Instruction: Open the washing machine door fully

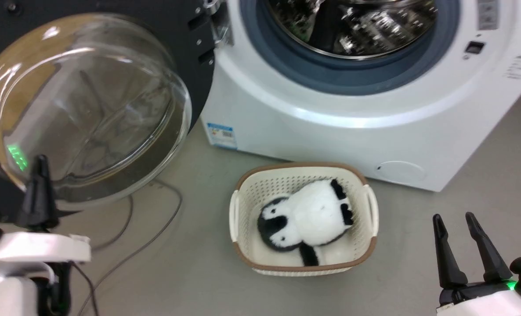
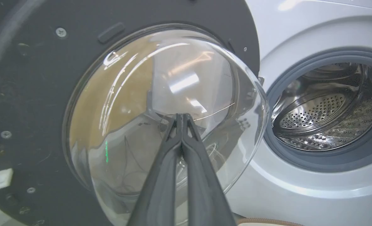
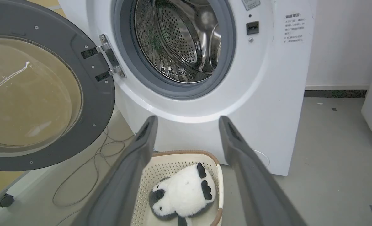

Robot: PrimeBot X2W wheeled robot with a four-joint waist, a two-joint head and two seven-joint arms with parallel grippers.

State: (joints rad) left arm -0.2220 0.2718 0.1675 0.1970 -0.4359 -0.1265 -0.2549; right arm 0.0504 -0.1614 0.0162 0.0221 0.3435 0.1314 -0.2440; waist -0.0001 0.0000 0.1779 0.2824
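Observation:
The washing machine door [image 1: 186,57] is swung wide to the left, its dark grey inner face [image 2: 32,94] and bulging glass bowl [image 1: 85,105] turned toward me; the door [image 3: 95,94] hangs on a metal hinge [image 3: 110,59]. The white washing machine [image 1: 331,127] shows its steel drum [image 3: 179,40] and grey rubber ring [image 2: 314,160]. My left gripper [image 2: 181,115] is shut and empty, tips close against the glass bowl [image 2: 161,106]; the left gripper [image 1: 42,160] stands at the lower left. My right gripper [image 1: 454,217] is open and empty at the lower right, its fingers [image 3: 145,131] framing the machine front.
A cream basket [image 1: 238,206] with a black-and-white plush toy [image 1: 309,215] stands on the grey floor before the machine. Cables [image 1: 155,232] trail over the floor under the door. A blue label [image 1: 221,134] and round cap [image 1: 399,171] mark the machine's lower front.

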